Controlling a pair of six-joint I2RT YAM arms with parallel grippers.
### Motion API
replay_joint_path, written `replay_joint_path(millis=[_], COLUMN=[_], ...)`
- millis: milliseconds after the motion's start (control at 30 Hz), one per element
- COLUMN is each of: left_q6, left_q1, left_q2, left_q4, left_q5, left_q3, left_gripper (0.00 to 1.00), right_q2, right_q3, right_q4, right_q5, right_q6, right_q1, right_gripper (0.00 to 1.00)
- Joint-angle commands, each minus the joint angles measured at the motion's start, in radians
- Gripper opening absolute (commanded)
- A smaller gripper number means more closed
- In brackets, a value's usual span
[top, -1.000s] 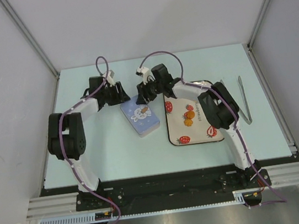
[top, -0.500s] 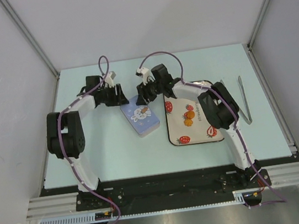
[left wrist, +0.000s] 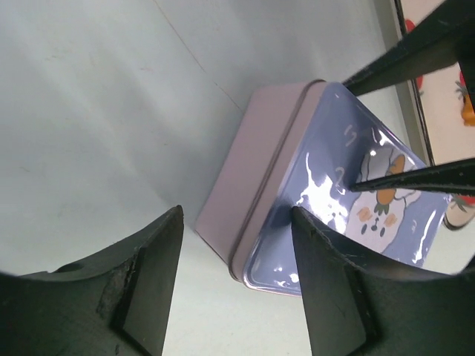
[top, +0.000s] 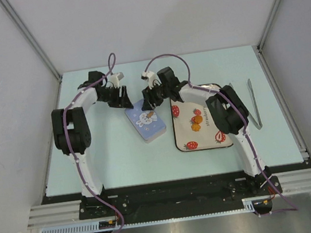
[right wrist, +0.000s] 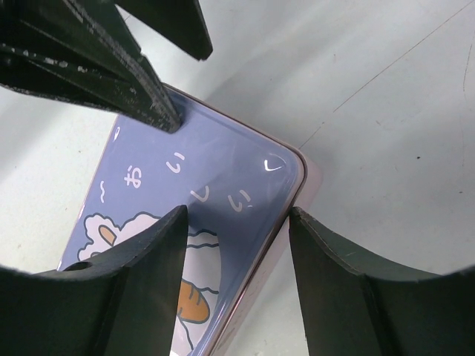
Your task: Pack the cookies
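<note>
We judge the packing barely begun. The cookies [top: 196, 121] lie clustered on the strawberry tray [top: 207, 136], just right of the blue bunny tin [top: 146, 121]. Only the orange ones are plain to us from above, and none is in the tin. The tin's lid is on, so opening it looks like the step in hand. The left gripper [left wrist: 235, 219] hangs at the tin's far left corner with its fingers apart. The right gripper [right wrist: 237, 215], also spread, straddles the far right corner. Whether either touches the lid we cannot tell. Left to do: lift the lid, move the cookies across and close the tin. Tongs [top: 253, 103] lie far right on the table [top: 120, 156].
</note>
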Motion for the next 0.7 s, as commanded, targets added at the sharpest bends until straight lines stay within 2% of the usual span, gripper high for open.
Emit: replay_joint_path(millis=[0,167,367,667], left_q6=[0.106,0.172,0.204,0.23], left_q1=[0.002,0.001,0.002,0.012], left_q2=[0.025,0.052,0.077,0.156], left_q4=[-0.119,-0.199,-0.25,-0.333], left_q5=[0.086,0.116,0.124,0.173], left_q3=[0.041,0.063,0.095,0.165], left_gripper=[0.65,0.69,0.68,0.55], right_q2=[0.079,0.082,0.082,0.081], right_q3=[-0.041,-0.032,-0.026,-0.023], right_q4=[-0.191,-0.197,-0.198,-0.206], right_q5=[0.048,0.052,0.057,0.065], right_q6=[-0.059,-0.057,-0.057,-0.06], right_q1=[0.029,0.032,0.039,0.043], right_gripper=[0.6,0.6,0.6,0.59])
